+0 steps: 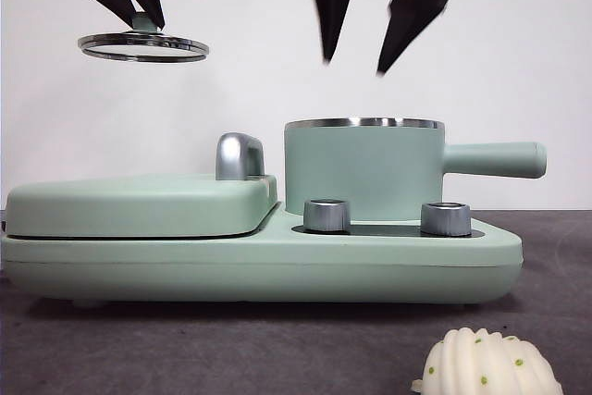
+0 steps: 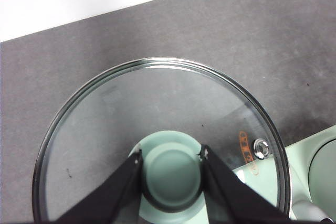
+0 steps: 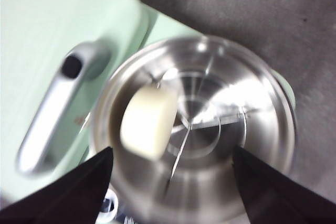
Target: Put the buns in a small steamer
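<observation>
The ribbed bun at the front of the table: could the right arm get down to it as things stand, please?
Probably yes. The right gripper hangs open and empty above the small steamer, while the ribbed bun sits alone on open table in front of the cooker, nothing over it. The left gripper holds the lid well aside.

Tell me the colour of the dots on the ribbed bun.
Green dots on the off-white ribbed bun, clearest in the front view.

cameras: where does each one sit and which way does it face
Front: low at table height, level across at the steamer, ribbed bun near; both grippers hang above.
Left wrist: on the left arm, looking down at the lid, left gripper shut on its knob.
Right wrist: above, looking into the steamer at the smooth bun; right gripper open.
Front and left wrist share the lid.
</observation>
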Controlling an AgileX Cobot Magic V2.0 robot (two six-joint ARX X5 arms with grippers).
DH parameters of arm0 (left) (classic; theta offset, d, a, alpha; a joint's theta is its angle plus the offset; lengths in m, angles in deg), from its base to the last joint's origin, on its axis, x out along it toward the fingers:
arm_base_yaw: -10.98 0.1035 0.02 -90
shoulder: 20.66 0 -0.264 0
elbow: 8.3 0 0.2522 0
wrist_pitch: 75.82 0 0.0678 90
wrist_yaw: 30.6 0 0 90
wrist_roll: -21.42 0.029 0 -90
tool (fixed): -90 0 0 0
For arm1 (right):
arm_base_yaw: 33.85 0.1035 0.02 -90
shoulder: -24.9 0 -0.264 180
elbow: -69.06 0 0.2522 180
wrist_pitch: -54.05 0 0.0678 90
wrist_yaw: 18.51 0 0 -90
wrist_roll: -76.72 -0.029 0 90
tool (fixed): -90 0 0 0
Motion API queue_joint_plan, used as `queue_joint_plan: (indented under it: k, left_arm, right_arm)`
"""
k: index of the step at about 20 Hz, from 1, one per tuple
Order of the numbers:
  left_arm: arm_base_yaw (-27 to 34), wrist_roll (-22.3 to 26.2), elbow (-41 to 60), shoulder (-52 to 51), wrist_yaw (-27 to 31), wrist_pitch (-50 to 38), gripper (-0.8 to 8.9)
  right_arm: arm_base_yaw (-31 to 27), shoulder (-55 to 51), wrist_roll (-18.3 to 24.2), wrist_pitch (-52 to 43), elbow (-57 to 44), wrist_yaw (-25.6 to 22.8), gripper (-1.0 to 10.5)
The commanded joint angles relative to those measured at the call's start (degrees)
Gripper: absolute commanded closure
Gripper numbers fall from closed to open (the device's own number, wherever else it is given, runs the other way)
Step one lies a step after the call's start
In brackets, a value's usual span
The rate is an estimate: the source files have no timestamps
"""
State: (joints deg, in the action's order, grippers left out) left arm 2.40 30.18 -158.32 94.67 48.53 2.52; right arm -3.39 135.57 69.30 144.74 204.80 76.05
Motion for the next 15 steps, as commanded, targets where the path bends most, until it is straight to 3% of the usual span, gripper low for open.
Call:
queue_joint_plan:
  k: [1,4,7,15]
  left_arm:
    - [-0.07,-0.46,-2.1,0.87,-0.55,-1.11,7.95]
    - [-0.07,-0.46,-2.1,0.87,-0.55,-1.11,7.95]
    - [-0.11,-0.46,-2.1,0.87,-0.55,-1.11,7.95]
    - [-0.13,-0.59,-2.1,0.87,-0.55,-1.11,7.95]
  right_arm:
    - [1.2,-7.39,0.33,4.68,-7.74,0.61,5.9]
    - [3.41,-17.97,-1.44,4.68,-19.78,0.55,5.8]
    - [7.96,-26.71,-6.03,4.68,-31.17,0.44,5.9]
    - [23.19,-30.18,-15.5,1.7,-49.7,-1.55,5.8]
